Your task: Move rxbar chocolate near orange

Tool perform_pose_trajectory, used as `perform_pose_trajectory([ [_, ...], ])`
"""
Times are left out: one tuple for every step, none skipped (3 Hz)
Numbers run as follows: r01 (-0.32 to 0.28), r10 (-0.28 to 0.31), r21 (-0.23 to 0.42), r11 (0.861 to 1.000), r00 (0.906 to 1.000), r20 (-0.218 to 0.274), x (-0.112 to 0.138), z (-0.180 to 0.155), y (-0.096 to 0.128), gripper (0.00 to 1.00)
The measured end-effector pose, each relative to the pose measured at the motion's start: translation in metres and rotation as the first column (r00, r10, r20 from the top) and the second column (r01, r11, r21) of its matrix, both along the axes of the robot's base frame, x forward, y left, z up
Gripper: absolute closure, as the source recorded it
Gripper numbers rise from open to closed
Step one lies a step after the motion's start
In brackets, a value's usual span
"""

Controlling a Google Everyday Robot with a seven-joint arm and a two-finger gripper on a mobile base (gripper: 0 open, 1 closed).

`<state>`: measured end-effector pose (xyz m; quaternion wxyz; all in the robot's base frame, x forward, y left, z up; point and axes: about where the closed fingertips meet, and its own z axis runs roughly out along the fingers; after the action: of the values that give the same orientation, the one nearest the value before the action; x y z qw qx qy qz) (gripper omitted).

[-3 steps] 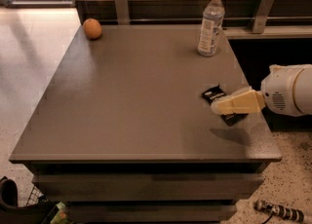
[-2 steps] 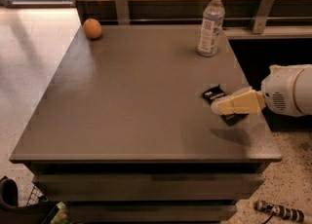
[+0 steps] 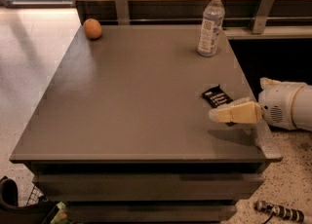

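Two task items lie well apart on the surface [image 3: 131, 101]. The rxbar chocolate [image 3: 216, 95] rests flat near the right edge; the orange [image 3: 92, 28] sits at the far left corner. A water bottle [image 3: 210, 23] stands upright at the far edge, right of centre.

Step in hand, as judged: acquisition of the bar. Transport has not begun. The pincer [image 3: 218, 115] points left from the right side, and its body overlaps the near end of the wrapper. It is not grasping the wrapper; whether it is released or clenched cannot be told.

Next move, as judged:
- Secure a hold on the thin, flat wrapper, which offers little edge to grip.
- Lift it clear of the surface.
- Carry it diagonally to the far left corner.
- Set it down just beside the orange without nudging the fruit, which could roll.

Hidden or unclear:
- The near end of the bar is covered by the pincer.
- Contact between pincer and surface cannot be told.
- The white arm housing [image 3: 287, 106] is cut off at the right border.
- The wrapper lettering cannot be read.
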<state>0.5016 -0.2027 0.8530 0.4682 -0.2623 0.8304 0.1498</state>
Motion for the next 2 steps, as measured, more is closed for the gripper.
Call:
perform_pose_trajectory([
  [-0.067, 0.062, 0.099, 0.993, 0.9964, 0.058, 0.0009, -0.0192, 0.0085, 0.00],
  [-0.103, 0.091, 0.130, 0.986, 0.9908, 0.100, 0.0037, -0.0256, 0.0130, 0.00],
])
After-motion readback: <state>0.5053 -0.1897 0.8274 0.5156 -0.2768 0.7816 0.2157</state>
